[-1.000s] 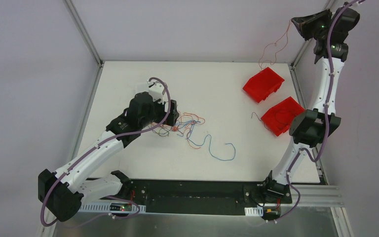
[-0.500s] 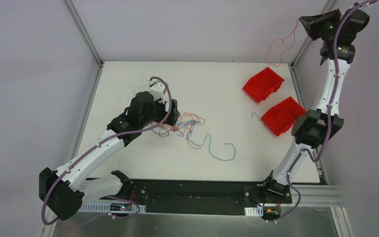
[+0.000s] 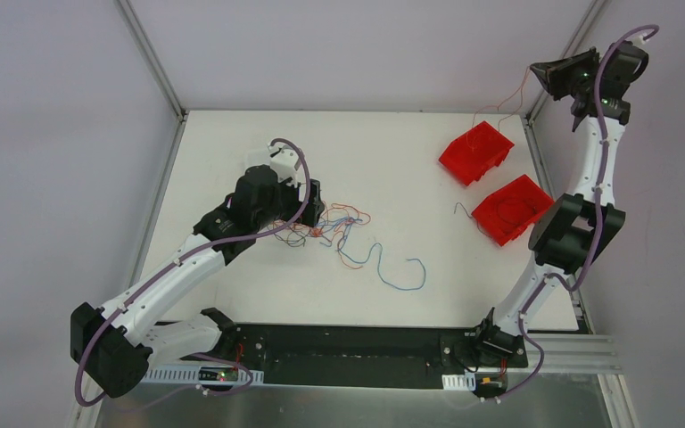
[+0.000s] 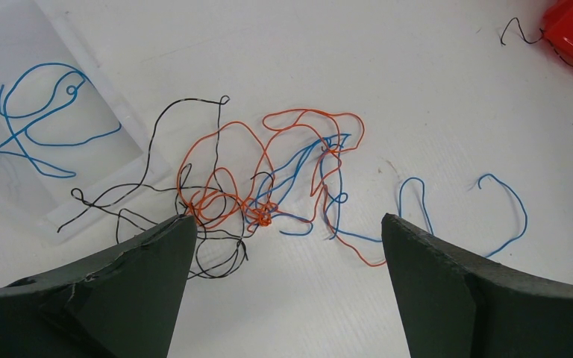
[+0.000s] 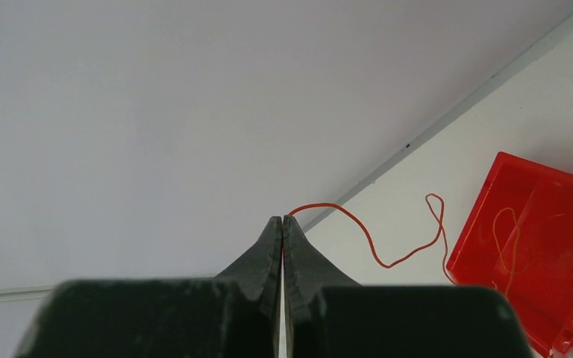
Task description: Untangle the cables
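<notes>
Mid-table, we see the left gripper (image 4: 283, 224), jaws apart, poised over the tangled thin orange, blue and black wires (image 4: 268, 179), while far right the right gripper (image 5: 282, 222), pinched on one thin orange wire (image 5: 324, 204), dangles it over the far red plastic bin (image 3: 474, 152), likely for sorting.

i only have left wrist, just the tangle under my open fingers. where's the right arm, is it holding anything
Observer: The right gripper is raised high over the far right corner, shut on one orange wire.
Operator: is that wire dragging on the pile
Observer: No. Its lower end hangs in the far red bin, well apart from the tangle.
Operator: i see a red corner top right, same bin?
Observer: Likely not. A second red bin sits nearer the arm bases, with a black wire at its left edge, which matches your corner.
</notes>
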Motion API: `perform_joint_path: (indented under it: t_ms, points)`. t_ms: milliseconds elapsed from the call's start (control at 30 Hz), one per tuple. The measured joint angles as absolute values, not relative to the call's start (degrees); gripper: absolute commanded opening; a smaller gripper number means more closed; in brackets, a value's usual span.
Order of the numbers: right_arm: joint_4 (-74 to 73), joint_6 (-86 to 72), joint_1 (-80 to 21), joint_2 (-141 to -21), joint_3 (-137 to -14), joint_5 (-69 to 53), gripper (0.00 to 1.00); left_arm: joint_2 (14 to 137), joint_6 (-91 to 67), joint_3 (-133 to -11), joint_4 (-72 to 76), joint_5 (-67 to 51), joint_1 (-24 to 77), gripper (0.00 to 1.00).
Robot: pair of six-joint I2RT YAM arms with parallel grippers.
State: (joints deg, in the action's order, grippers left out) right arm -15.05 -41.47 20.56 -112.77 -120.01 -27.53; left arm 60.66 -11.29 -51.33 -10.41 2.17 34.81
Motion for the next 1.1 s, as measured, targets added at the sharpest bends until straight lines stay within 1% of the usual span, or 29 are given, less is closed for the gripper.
perform_joint_path:
  t_ms: [333,567,1100]
  points:
    - [-14.8,-39.1,20.6,-107.3,-109.0,-26.1,0.00,60.6,-11.3,-51.3,-10.4,2.2,34.8,0.99]
    - [-14.8,-37.8,20.2,-107.6,-108.3,-24.2,0.00,60.6,-11.3,-51.3,-10.4,2.3,34.8,0.99]
    - [-16.9,-34.4,15.2,-115.2,-107.9,-18.0,0.00,60.6,-11.2,-51.3,-10.4,2.6,34.8,0.99]
